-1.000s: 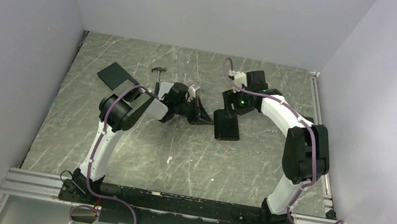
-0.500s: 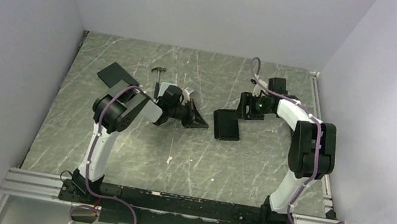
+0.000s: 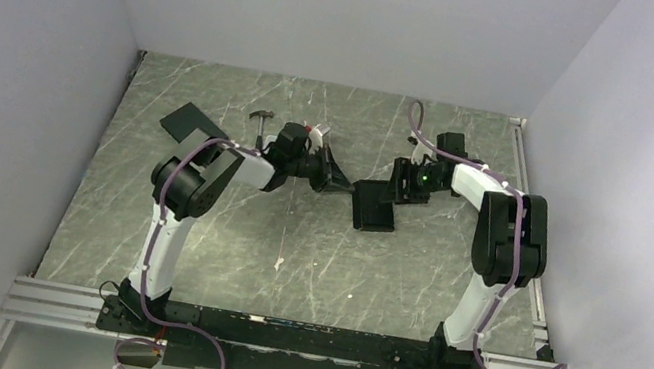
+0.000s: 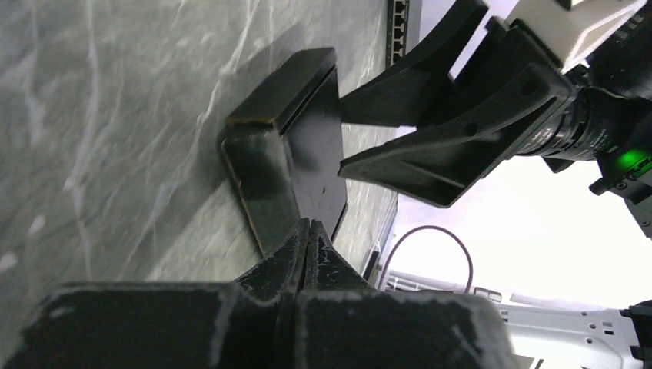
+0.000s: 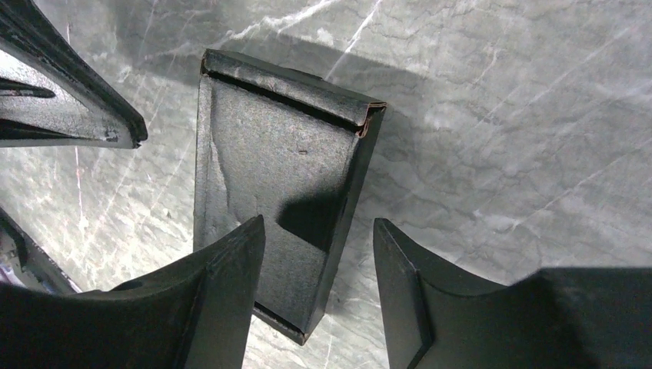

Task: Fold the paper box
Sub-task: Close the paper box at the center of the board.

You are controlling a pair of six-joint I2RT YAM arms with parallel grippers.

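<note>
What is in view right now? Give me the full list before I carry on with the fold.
paper box: one, matte black, table centre, lying between the two grippers with short walls raised
slab: one, black, far left of the table, beyond the left arm's elbow
hammer-shaped tool: one, grey, far side, between the slab and the left gripper
table: one, grey marbled, under everything
left gripper: one, black, shut, tips pointing at the box's left side; the right wrist view shows a gap, so nothing is held
right gripper: one, black, open, fingers either side of the box's right wall, not clamped on it
</note>
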